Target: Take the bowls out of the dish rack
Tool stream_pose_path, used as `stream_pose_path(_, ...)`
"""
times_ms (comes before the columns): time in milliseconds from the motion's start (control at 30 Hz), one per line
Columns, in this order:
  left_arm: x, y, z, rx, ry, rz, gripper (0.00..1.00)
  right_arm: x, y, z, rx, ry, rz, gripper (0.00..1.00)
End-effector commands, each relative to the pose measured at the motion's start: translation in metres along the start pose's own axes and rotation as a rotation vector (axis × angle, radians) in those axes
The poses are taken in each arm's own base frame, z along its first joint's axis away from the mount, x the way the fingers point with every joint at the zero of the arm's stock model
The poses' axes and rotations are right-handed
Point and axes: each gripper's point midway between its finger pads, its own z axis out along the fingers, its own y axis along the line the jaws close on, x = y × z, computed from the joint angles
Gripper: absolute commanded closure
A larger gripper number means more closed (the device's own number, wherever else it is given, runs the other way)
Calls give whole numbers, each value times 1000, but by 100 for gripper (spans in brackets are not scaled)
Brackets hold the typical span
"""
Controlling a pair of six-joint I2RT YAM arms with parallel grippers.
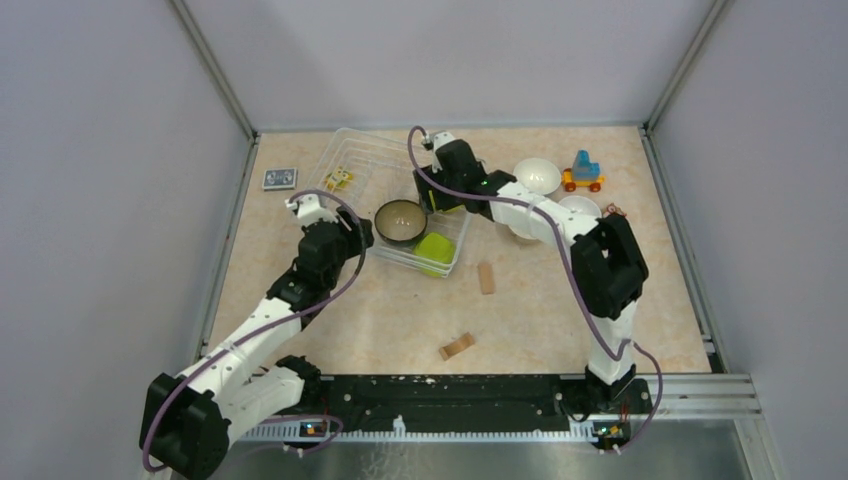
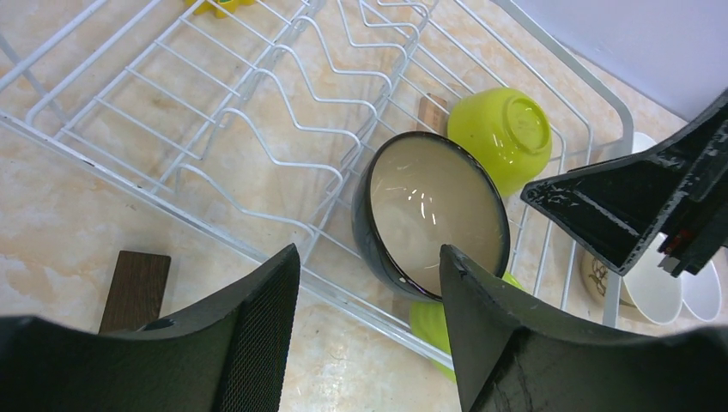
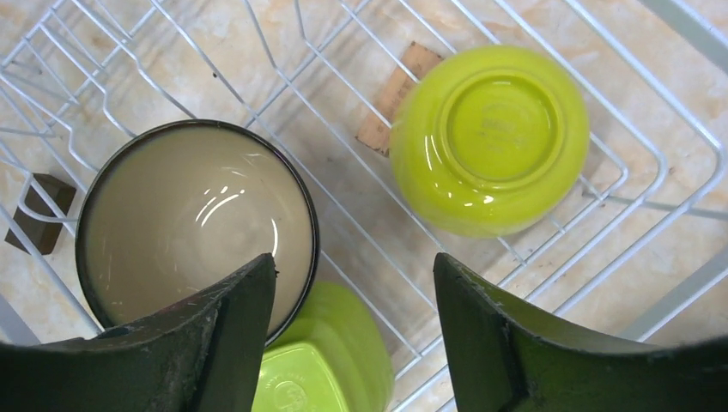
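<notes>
The dish rack (image 1: 352, 160) lies in the upper middle of the top view. It is a shallow basket of thin white wire with wavy dividers, and the beige marbled table (image 1: 400, 320) shows through its grid. 3 bowls sit at its lower right end.

The dark teal bowl (image 3: 193, 223) is glossy, with a cream-white inside and a thin dark rim, and its mouth is turned up. In the right wrist view it fills the left middle of the frame, and its edge passes behind the tip of the left-hand finger. A lime green bowl (image 3: 489, 137) lies upside down in the upper right, smooth and shiny, its round foot ring facing the camera. The 2nd lime green bowl (image 3: 322, 360) is at the bottom centre, partly under the dark bowl's rim, with its stamped base showing. The right gripper (image 3: 354, 257) hangs over these 3 with its black fingers spread wide and nothing between them; the 2nd lime bowl lies in the gap.

The left gripper (image 2: 369, 251) is also wide apart and empty, with a meshed pad on its left finger. In its view the dark bowl sits just above the gap, nearer the right-hand finger.

A pale wooden block (image 3: 397, 94) lies on the table under the wires beside the upturned lime bowl. To the right of the rack, a white bowl (image 1: 537, 176) and a 2nd white bowl (image 1: 580, 207) rest on the table.
</notes>
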Motion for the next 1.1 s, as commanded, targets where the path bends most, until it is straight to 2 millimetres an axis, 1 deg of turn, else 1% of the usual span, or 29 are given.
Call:
stream_pose_path(0,-9,-9,0,47,-38,-23,34,1,9,7,1,37,35,35)
stream_pose_path(200,-8,-4,-2,29,-43,-25,32,16,18,28,-37,107,55,41)
stream_pose_path(300,-10,-3,-3,28,-50,-30,32,25,18,38,-35,141,56,43)
stream_pose_path(367,-9,-2,-4,26,-53,-31,32,30,18,44,-29,167,53,47)
stream_pose_path(433,-10,-2,-4,26,-56,-30,32,35,22,47,-53,193,49,59)
stream_pose_path(533,-11,-3,-3,29,-57,-29,32,31,24,46,-63,192,46,85)
stream_pose_path(567,-11,-3,-3,28,-56,-27,32,26,25,43,-64,182,43,92)
stream_pose_path(600,-11,-4,-3,30,-56,-27,32,23,24,41,-62,172,38,97)
stream_pose_path(733,-7,-3,-2,34,-48,-25,32,-4,19,23,-32,99,20,100)
stream_pose_path(900,-9,-2,-3,28,-55,-20,32,-45,12,-12,15,-15,14,100)
stream_pose_path(967,-9,-5,-3,44,-54,-18,32,-62,0,-29,86,-72,31,100)
stream_pose_path(1067,-7,-8,-2,63,-50,-16,31,-83,-23,-61,210,-168,55,100)
